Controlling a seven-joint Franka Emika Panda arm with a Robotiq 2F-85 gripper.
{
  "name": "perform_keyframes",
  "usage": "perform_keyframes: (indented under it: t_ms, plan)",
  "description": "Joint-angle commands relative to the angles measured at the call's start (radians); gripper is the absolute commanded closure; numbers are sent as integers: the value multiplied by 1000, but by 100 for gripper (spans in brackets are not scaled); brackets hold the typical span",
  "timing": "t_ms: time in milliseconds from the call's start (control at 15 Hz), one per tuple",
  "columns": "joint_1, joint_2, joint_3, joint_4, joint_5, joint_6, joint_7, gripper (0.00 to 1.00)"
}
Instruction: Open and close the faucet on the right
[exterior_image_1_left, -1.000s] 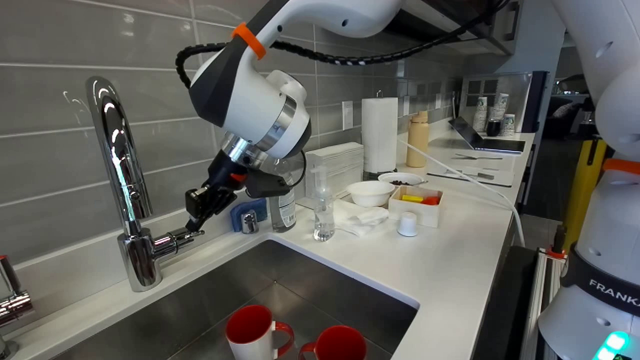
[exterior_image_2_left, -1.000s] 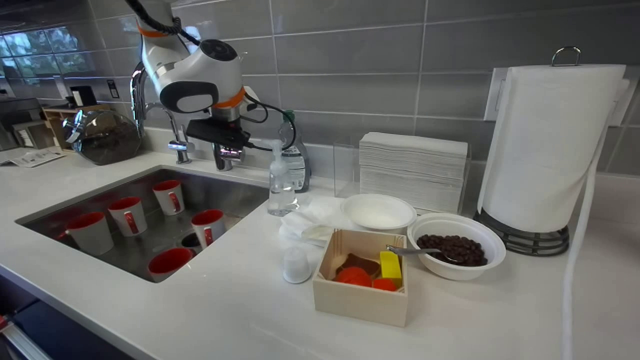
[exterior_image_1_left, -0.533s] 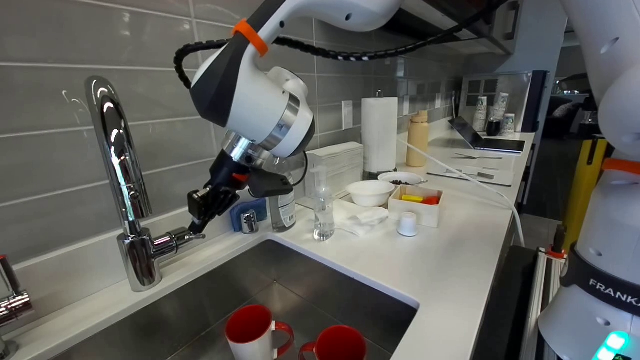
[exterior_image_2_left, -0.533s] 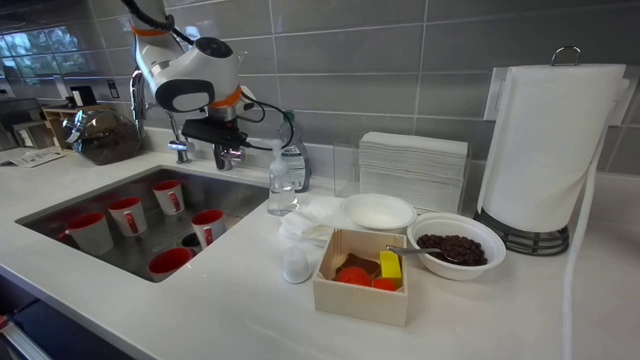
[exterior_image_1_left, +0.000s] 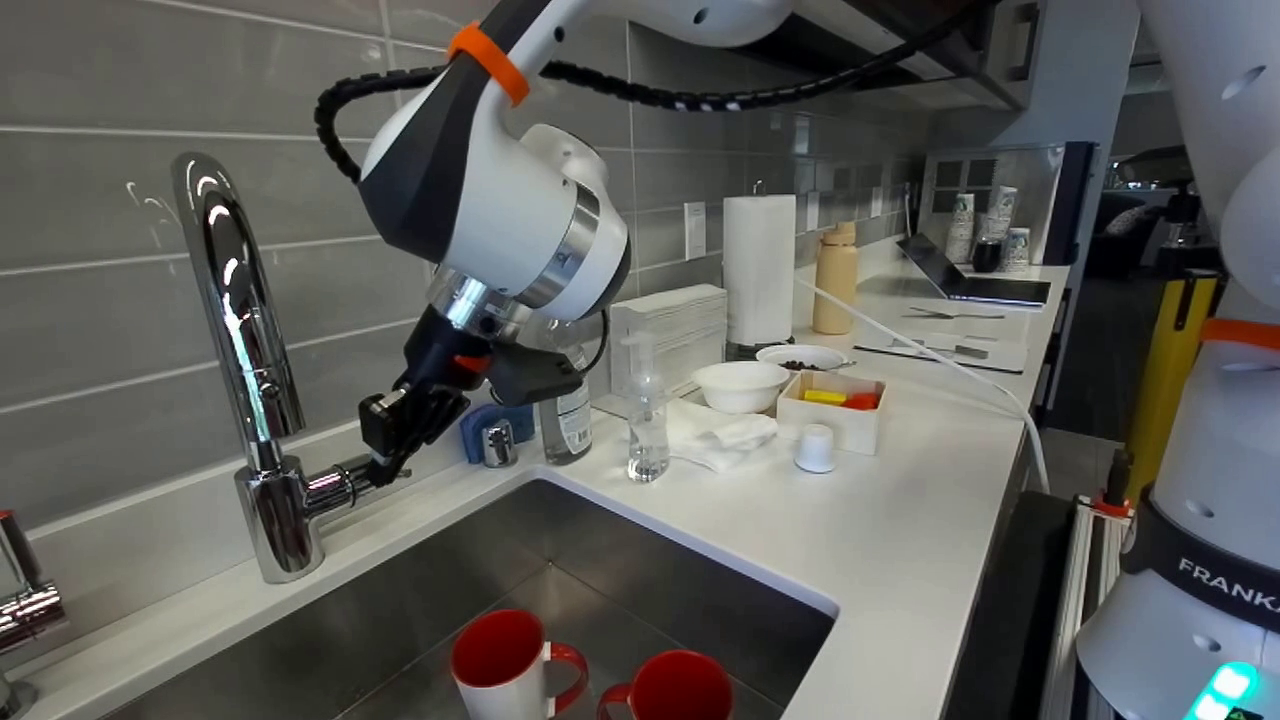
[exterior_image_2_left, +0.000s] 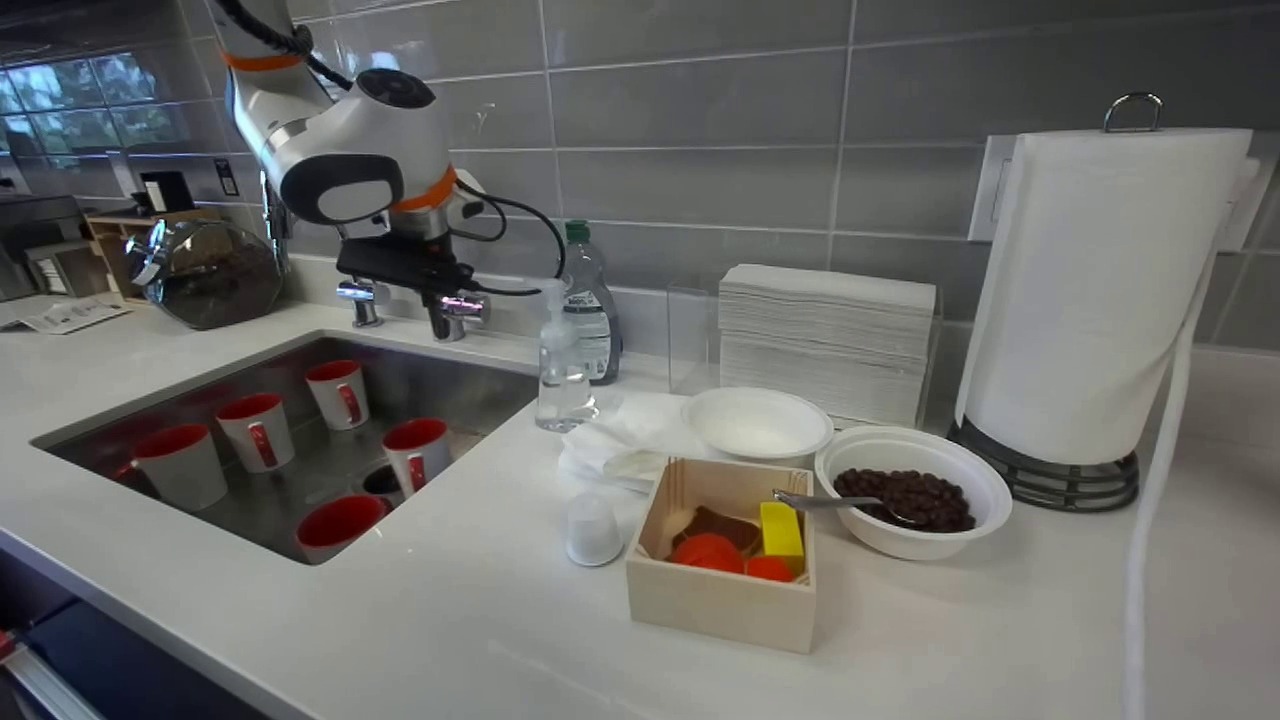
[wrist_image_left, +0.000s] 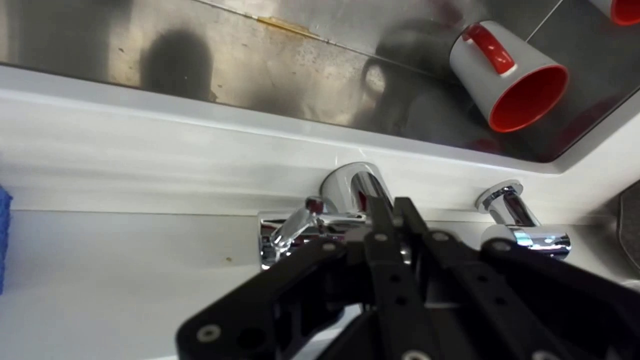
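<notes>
White arm (exterior_image_1_left: 515, 225) angles its pincer (exterior_image_1_left: 380, 474) down beside the faucet (exterior_image_1_left: 280, 520).

5 red-lined mugs (exterior_image_2_left: 243, 440) in the metal sink (exterior_image_2_left: 468, 388)

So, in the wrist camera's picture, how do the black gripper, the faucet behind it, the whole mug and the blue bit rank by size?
1. Gripper, clearly largest, seen close up.
2. Faucet, partly hidden, and whole mug: too alike to rank.
3. Blue bit, only a strip at the left edge.
</notes>
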Motion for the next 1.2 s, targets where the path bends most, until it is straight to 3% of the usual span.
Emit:
perform_keyframes:
  t_ms: [0, 400, 867, 1133]
  plan:
    - [71, -18, -69, -26, -13, 34, 30, 100]
    - [103, 29, -81, 4, 5, 155, 15, 100]
    - [200, 59, -178, 19, 9, 260, 18, 100]
    - [211, 62, -202, 31, 13, 290, 27, 100]
